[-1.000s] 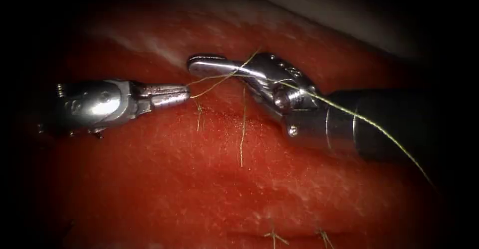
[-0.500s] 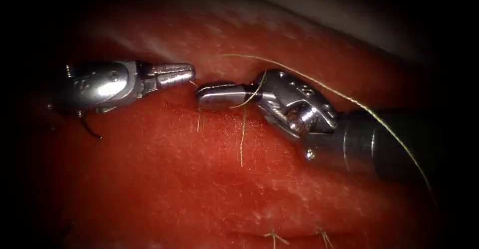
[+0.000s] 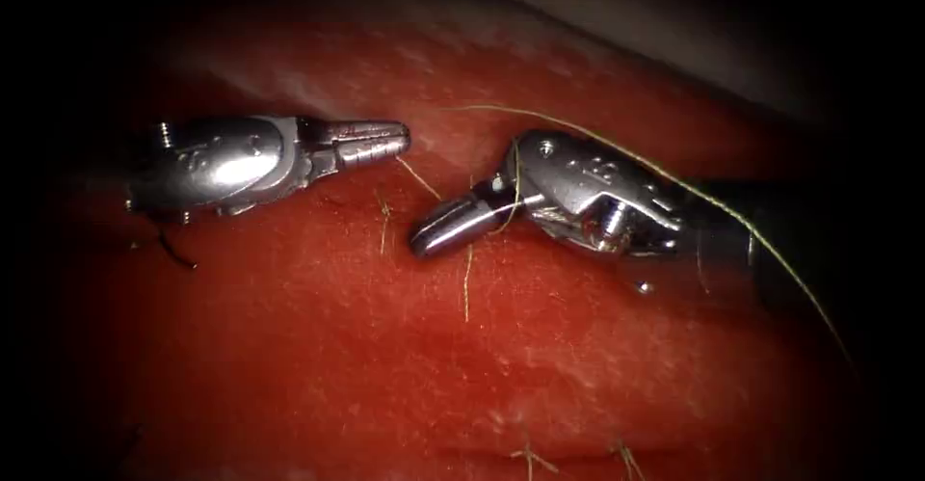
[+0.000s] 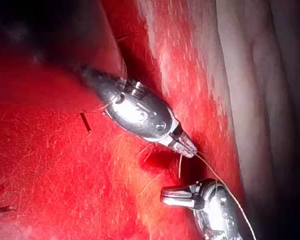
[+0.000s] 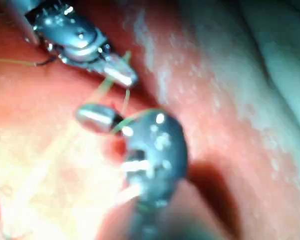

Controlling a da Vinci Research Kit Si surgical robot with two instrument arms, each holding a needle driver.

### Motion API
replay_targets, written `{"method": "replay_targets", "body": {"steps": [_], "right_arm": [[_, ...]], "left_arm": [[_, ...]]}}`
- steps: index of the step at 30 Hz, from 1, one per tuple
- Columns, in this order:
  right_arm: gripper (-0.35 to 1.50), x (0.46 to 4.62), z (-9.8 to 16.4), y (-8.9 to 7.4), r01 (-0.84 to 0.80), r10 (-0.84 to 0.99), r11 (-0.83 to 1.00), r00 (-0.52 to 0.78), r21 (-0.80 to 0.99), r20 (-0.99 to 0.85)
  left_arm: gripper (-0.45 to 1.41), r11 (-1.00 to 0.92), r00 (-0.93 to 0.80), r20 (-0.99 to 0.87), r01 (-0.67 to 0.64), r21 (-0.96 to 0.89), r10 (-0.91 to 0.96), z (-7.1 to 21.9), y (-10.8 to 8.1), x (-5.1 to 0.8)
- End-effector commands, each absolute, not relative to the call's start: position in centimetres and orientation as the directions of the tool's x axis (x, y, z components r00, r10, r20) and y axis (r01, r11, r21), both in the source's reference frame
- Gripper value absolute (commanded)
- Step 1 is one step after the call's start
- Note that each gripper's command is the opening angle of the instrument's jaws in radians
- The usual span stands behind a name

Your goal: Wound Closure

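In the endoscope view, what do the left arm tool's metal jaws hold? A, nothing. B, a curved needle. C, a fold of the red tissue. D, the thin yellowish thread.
D: the left arm's tool is shut on the thin yellowish thread, which runs from its tip toward the right arm's tool.

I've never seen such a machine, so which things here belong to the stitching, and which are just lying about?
In use: left arm's steel pincer, shut on the thin yellow-green thread; right arm's steel pincer, shut, thread draped across it; red pork tissue.
Lying about: short cut thread ends on the tissue.
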State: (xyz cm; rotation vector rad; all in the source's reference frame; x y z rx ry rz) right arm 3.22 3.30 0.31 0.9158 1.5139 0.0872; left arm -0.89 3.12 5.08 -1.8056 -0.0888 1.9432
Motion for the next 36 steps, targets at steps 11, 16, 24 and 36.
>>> {"method": "replay_targets", "body": {"steps": [11,16,24,36], "right_arm": [[0.34,3.33,0.34,3.43,0.633,0.340,0.626,0.304,0.455,-0.890],[0.93,3.37,0.34,3.47,0.653,0.265,0.643,0.300,0.400,-0.916],[1.04,3.51,0.47,3.22,0.679,0.182,0.638,0.325,0.363,-0.928],[0.91,3.42,0.76,3.03,0.697,0.091,0.631,0.371,0.342,-0.924]], "left_arm": [[-0.35,-0.881,-0.025,-0.918,-0.295,-0.371,0.395,5.18,3.04,-0.95],[-0.35,-0.879,-0.025,-0.917,-0.295,-0.375,0.399,5.20,3.03,-0.94],[-0.35,-0.873,-0.023,-0.909,-0.289,-0.392,0.416,5.21,3.04,-0.88],[-0.35,-0.874,-0.023,-0.909,-0.286,-0.393,0.416,5.20,3.04,-0.86]]}}
